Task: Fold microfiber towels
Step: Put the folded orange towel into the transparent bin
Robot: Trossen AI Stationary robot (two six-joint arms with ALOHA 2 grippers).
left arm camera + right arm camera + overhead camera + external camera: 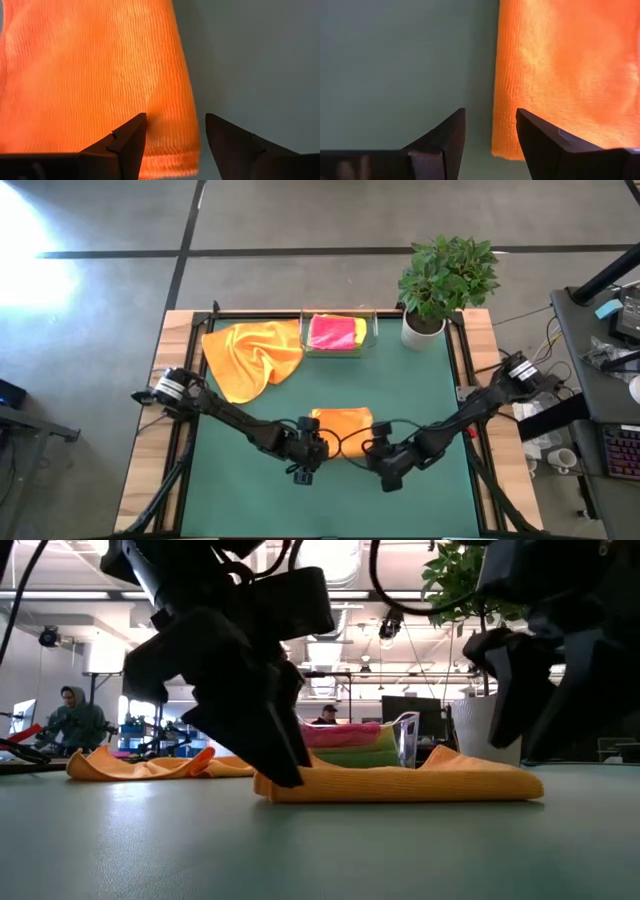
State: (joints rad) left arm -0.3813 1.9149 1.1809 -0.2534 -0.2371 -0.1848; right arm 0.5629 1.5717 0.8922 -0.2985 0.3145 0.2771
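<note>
A folded orange towel (pixel 341 423) lies flat on the green table mat (pixel 260 500), at its middle. My left gripper (pixel 175 117) is open and slants down over the towel's near left corner (pixel 185 160), one finger above the cloth and one above bare mat. My right gripper (pixel 490 111) is open too, above the towel's near right corner (pixel 502 150), and its fingers stand on either side of the towel's edge. A second orange towel (pixel 252 357) lies crumpled at the far left. Pink and yellow towels (pixel 335 332) lie stacked in a clear tray (pixel 371 338). My left gripper has one fingertip (pixel 287 772) low at the folded towel's left end (pixel 268 790) in the low view. I cannot tell whether it touches the cloth.
A potted plant (pixel 443 280) stands at the far right corner. The clear tray sits at the middle of the far edge. Bare mat lies near and to both sides of the folded towel. People (pixel 75 718) show in the room beyond the table.
</note>
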